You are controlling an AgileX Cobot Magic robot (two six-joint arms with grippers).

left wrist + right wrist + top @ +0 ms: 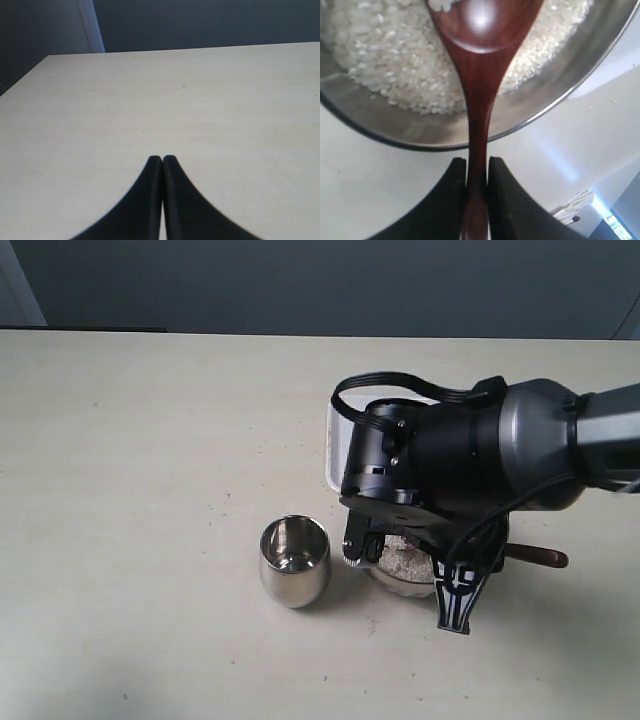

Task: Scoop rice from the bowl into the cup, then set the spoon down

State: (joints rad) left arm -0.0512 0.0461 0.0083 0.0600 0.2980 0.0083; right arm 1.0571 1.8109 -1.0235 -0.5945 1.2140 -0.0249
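You have a pale beige table (150, 490) under the right claw (403, 580), and it spreads well out on every side of that claw. Just behind that claw lies a white tray (331, 445). It is mostly hidden, and only one rounded edge shows. Ahead of the left claw (162, 159) the same table runs to a dark blue-grey wall (200, 22).

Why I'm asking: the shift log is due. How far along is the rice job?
Done: the right gripper is shut on the spoon. In hand: the spoon sits over the rice in the bowl, holding only a few grains. To do: the cup looks empty inside, so filling it and setting the spoon down remain.
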